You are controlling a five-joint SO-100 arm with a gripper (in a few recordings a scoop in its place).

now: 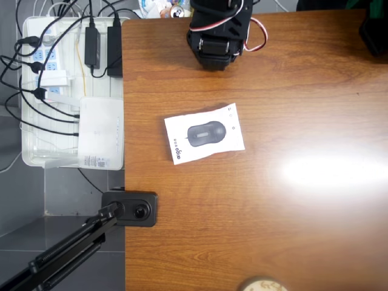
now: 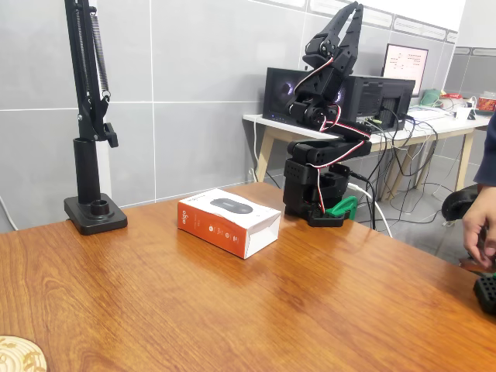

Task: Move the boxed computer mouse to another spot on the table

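Observation:
The boxed computer mouse [image 1: 204, 133] lies flat near the middle of the brown wood-grain table [image 1: 291, 230], a dark mouse pictured on its white top. Its orange side [image 2: 203, 223] faces the fixed view. The black arm [image 1: 218, 30] stands folded at the table's far edge, well behind the box. My gripper [image 2: 350, 14] points up, high above the base, its fingers together with nothing between them. It is far from the box.
A white tray [image 1: 36, 154] of power strips, cables and a white router box [image 1: 100, 130] sits off the table's left edge. A black stand base [image 2: 94, 213] is clamped at the edge. A round coaster [image 1: 262, 285] lies at the near edge. A person's hand [image 2: 480, 225] shows at the right.

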